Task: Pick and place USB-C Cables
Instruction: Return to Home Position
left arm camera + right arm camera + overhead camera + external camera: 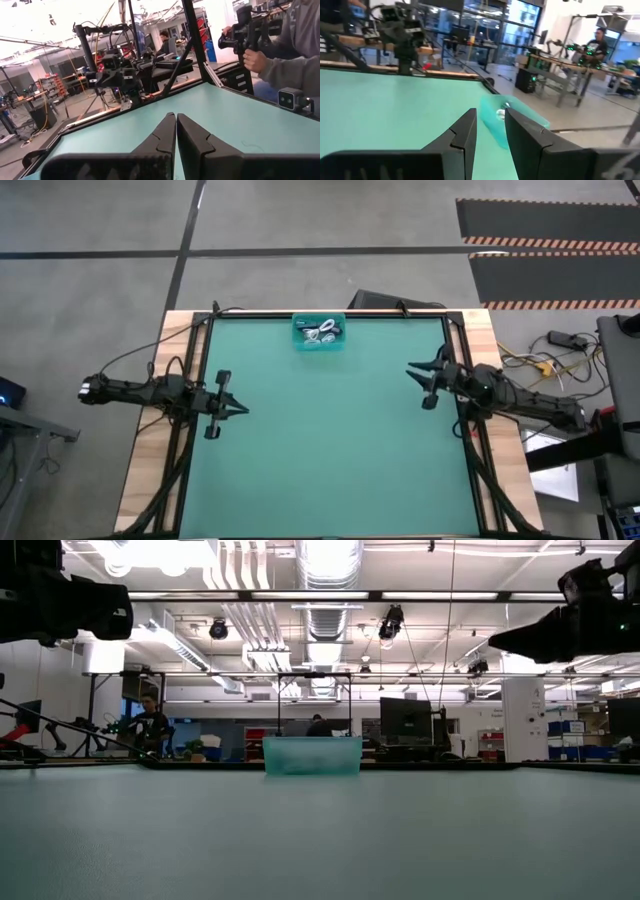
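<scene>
The USB-C cables, white ones and a dark one, lie bundled inside a translucent teal bin at the middle of the mat's far edge. The bin rests on its base; in the right wrist view a white cable shows through the bin's wall. My left gripper hovers level over the mat's left side, shut and holding nothing. My right gripper hovers level over the mat's right side, open with nothing between its fingers, pointing toward the bin.
The green mat sits inside a black frame on a wooden table. Beyond the table's near side a person's hand holds a handle. Workbenches and equipment stand in the room behind.
</scene>
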`<action>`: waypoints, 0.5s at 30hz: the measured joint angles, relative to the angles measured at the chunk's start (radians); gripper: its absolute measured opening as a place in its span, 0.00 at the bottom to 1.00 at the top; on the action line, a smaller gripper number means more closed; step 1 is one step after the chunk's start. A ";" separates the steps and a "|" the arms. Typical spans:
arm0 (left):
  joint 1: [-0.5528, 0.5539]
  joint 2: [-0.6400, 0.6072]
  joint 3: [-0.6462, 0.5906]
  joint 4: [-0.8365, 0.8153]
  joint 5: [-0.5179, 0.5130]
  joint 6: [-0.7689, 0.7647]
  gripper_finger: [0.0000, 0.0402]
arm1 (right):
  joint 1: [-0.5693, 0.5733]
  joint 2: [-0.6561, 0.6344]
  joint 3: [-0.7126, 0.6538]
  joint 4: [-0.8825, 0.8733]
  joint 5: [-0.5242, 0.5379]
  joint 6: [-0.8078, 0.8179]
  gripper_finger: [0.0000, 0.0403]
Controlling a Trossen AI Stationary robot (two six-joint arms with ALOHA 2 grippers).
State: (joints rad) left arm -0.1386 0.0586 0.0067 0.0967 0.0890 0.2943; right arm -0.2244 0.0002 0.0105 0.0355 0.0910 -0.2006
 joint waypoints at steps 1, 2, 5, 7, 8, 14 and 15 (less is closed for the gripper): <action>0.000 0.000 0.000 0.000 0.000 0.000 0.00 | 0.022 0.000 0.000 0.005 0.014 -0.002 0.23; 0.000 0.000 0.000 0.000 0.000 0.000 0.00 | 0.044 0.000 0.000 0.012 0.031 -0.010 0.23; 0.000 -0.001 0.000 0.000 0.000 0.000 0.00 | 0.100 0.000 0.000 0.053 0.041 -0.070 0.23; 0.000 0.000 0.000 -0.001 0.000 0.000 0.00 | 0.117 0.000 0.000 0.053 0.041 -0.087 0.23; 0.000 0.000 0.000 0.000 0.000 0.000 0.00 | 0.120 0.000 0.000 0.042 0.042 -0.087 0.23; 0.000 0.000 0.000 0.000 0.000 0.000 0.00 | 0.104 0.000 0.000 -0.001 0.041 -0.068 0.23; 0.000 0.000 0.000 0.000 0.000 0.000 0.00 | 0.101 0.000 0.000 -0.001 0.041 -0.067 0.23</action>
State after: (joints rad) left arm -0.1383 0.0589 0.0063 0.0967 0.0891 0.2943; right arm -0.1235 -0.0002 0.0101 0.0346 0.1318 -0.2673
